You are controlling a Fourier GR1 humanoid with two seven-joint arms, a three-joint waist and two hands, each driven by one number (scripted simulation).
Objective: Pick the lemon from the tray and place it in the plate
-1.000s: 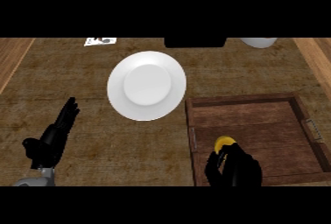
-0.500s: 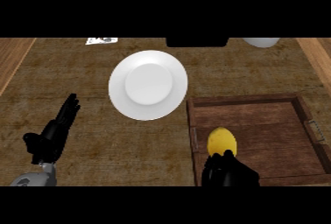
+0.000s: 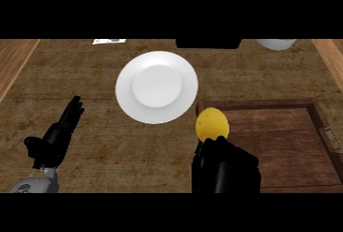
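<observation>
1. Right hand curled round the near end of the lemon, with most of the yellow poking out past the fingertips. Looks like a grab from behind, leaving the far end free for setting down.
2. Lemon just ahead of that hand, right over the corner rim of the tray closest to the plate. Probably lifted off the wood and on the way out rather than lying inside.
3. Plate ahead and to the left of the right hand, near the lemon but not touching. Just a short hop forward-left needed, by the look of it.
4. Left hand way off to the left, open, fingers straight, just resting. No part in this.
5. Hard to make out: actual finger contact under the lemon, hidden by the hand's own back. No telling the height above the rim either.
6. Cut off at the far edge: a dark block, something white and a small card. Not identifiable.
</observation>
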